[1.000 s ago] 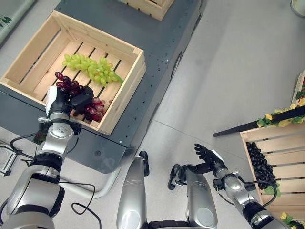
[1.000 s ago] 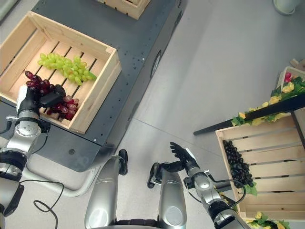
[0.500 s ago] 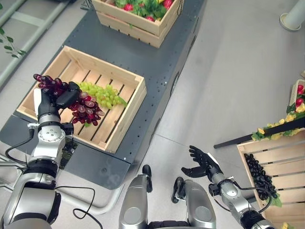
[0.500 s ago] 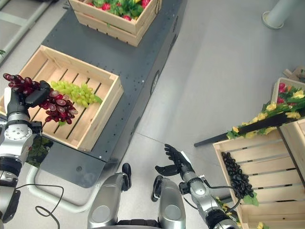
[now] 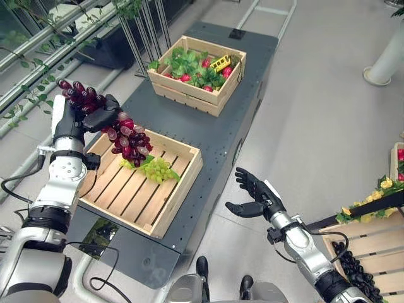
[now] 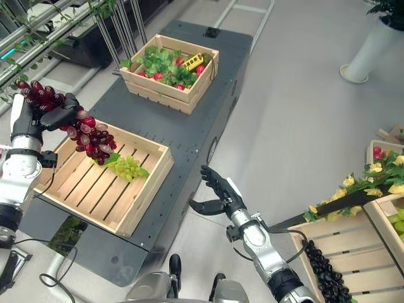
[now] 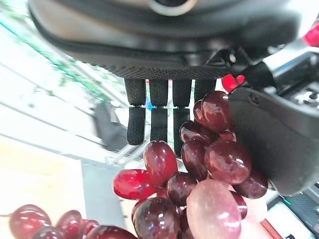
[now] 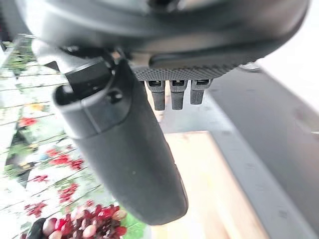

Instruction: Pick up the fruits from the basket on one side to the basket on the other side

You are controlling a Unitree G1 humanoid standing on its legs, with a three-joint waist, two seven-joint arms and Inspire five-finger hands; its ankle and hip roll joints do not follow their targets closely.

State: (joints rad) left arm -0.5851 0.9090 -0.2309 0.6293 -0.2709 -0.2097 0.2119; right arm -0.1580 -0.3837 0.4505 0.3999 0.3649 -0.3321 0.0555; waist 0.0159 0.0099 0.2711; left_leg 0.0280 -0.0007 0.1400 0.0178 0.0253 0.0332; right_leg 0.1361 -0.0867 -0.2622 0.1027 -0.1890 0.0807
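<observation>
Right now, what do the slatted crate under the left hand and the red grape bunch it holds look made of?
The slatted pale crate looks like unfinished light wood, with visible plank grain. The red grape bunch, gripped by the left hand, looks glossy and uniform, possibly plastic, though real fruit cannot be excluded.

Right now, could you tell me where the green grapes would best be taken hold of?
Probably at the thick middle of the green grapes, from above. The bunch lies flat on the slats of the crate, with one end close to its right wall, but fingers could close across its narrow width. The left hand holds red grapes.
</observation>
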